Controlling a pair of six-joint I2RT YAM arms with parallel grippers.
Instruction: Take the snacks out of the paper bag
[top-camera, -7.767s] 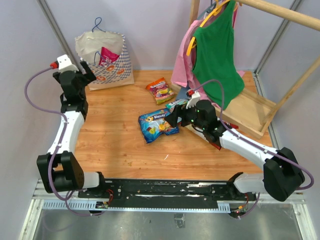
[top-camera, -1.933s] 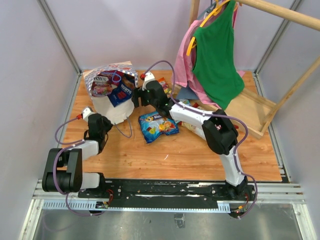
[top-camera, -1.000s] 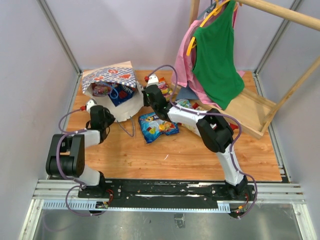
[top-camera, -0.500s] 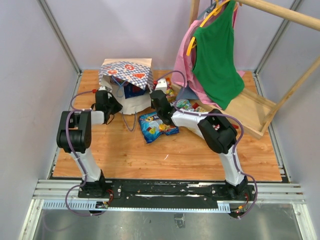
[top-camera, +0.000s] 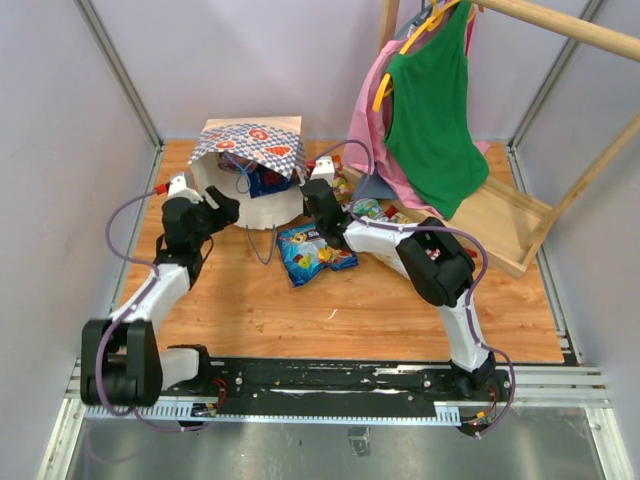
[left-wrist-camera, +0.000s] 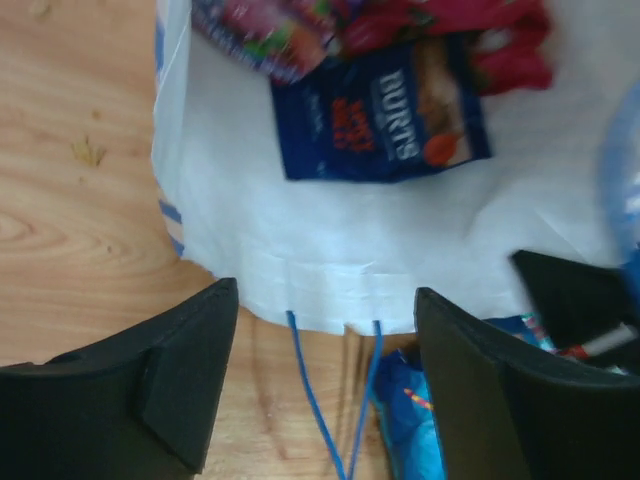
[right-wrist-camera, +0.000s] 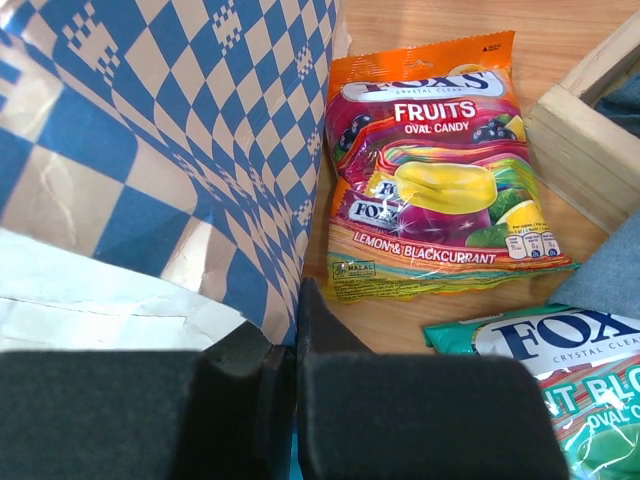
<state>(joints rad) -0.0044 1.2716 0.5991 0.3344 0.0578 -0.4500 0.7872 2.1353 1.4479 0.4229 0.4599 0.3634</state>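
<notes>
The paper bag (top-camera: 250, 150) lies on its side at the back of the table, mouth toward me, white inside showing (left-wrist-camera: 380, 240). A dark blue snack packet (left-wrist-camera: 385, 120) and magenta-red packets (left-wrist-camera: 420, 20) lie inside it. My left gripper (top-camera: 222, 207) (left-wrist-camera: 325, 292) stands open just in front of the mouth, the blue cord handles (left-wrist-camera: 320, 400) between its fingers, untouched. My right gripper (top-camera: 305, 195) (right-wrist-camera: 298, 300) is shut on the bag's checked right edge (right-wrist-camera: 200, 150). Outside lie an orange packet (right-wrist-camera: 430, 190), a teal one (right-wrist-camera: 560, 390) and a blue one (top-camera: 315, 252).
A wooden clothes rack with a green garment (top-camera: 430, 100) and a pink one (top-camera: 365, 120) stands at the back right; its base frame (top-camera: 500, 220) (right-wrist-camera: 590, 120) lies close to the loose packets. Grey walls close in the table at the back and both sides.
My left gripper has opened and its arm has swung out to the left. Over the last second the bag shifted a little to the right; the right gripper stayed shut on its edge.
</notes>
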